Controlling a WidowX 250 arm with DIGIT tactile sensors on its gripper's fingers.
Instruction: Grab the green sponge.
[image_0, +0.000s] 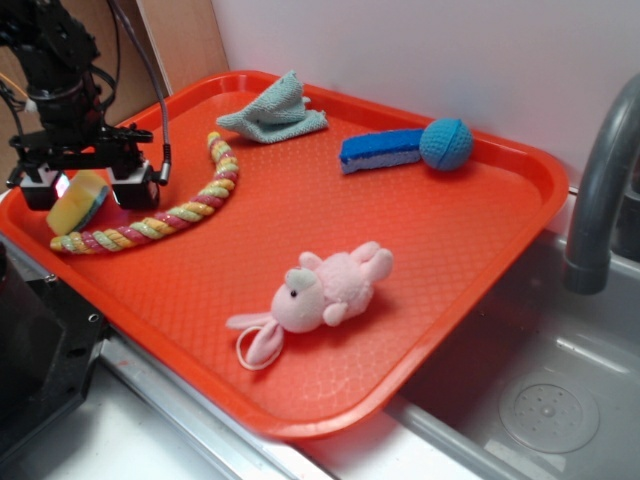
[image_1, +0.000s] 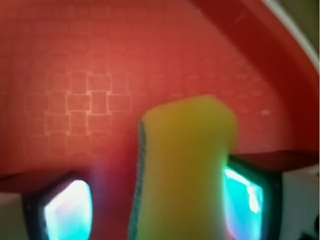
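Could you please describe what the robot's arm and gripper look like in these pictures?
The arm is black, blocky and jointed, with dark cables looping along it. The gripper is a wide black crossbar carrying two chunky black jaws with pale faces. In the wrist view the pads glow a blurred cyan-white inside black frames.

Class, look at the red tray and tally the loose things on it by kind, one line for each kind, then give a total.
Sponges: 2, the green sponge between the gripper fingers and the blue sponge
Cloths: 1, teal cloth
Rope toys: 1, rope
Balls: 1, blue ball
Soft toys: 1, pink plush
Total: 6
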